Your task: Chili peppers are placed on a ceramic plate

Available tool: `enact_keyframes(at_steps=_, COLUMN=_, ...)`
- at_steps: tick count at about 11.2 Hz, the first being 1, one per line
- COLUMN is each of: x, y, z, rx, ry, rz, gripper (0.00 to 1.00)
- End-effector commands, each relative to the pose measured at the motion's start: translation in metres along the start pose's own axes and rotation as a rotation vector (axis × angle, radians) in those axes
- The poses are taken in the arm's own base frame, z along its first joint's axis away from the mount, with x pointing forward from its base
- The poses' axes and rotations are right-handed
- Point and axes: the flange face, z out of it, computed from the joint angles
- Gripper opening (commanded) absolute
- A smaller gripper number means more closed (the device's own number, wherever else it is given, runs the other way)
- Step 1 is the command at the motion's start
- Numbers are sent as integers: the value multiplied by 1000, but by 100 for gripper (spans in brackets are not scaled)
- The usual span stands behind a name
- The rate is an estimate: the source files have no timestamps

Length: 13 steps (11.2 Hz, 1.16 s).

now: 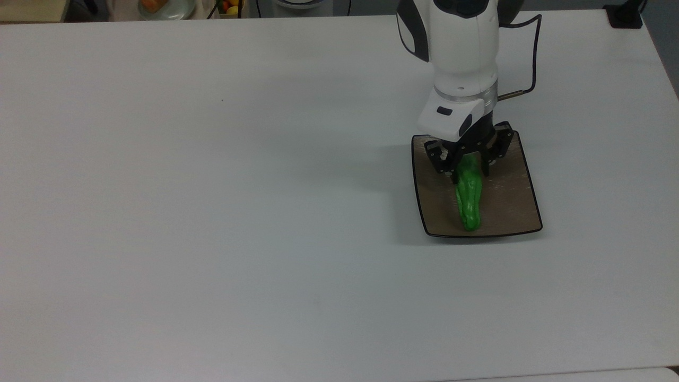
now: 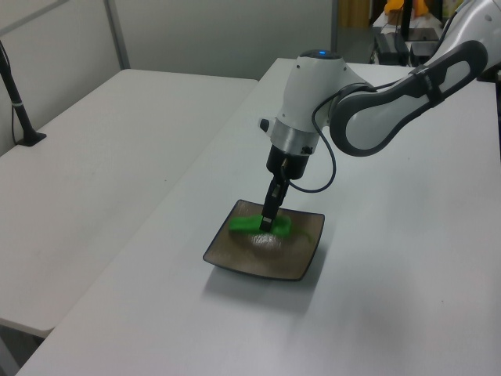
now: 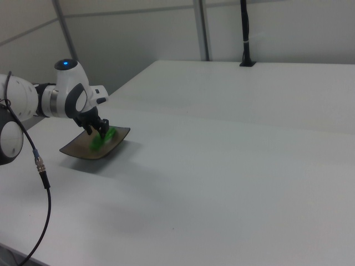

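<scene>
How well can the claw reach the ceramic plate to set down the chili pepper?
Probably yes: the claw, letting go of the chili pepper, is already low over the ceramic plate, with nothing between them.

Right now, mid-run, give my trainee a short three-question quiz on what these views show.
1. True or false: the chili pepper is over the ceramic plate.
2. What is the pincer doing? A) hanging open above bare table B) letting go of the chili pepper C) gripping the plate's rim
3. In the top view, does the pepper's free tip point toward the picture's top or bottom?

Key: 1 true; 2 B; 3 bottom.
</scene>
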Motion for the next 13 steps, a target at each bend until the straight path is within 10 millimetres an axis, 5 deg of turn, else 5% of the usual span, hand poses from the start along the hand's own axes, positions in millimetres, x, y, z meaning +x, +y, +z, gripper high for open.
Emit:
enact_keyframes(at_steps=1, x=-1, y=-3, z=-10, rx=1, ry=26, rz=5, gripper=100)
enact_keyframes(at_steps=3, x=3, y=0, z=-24, rx=1, ry=38, rz=12, gripper=100)
enact_keyframes(at_steps=6, x=7, y=12, z=-71, rx=-14, ry=15, rz=31, gripper=100)
enact_keyframes(at_steps=10, x=-11, y=49, z=-172, rx=-77, ry=-146, rz=86, gripper=100)
enact_keyframes(at_steps=13, x=-36, y=95, z=-257, rx=-122, ry=-223, rz=169, gripper=100)
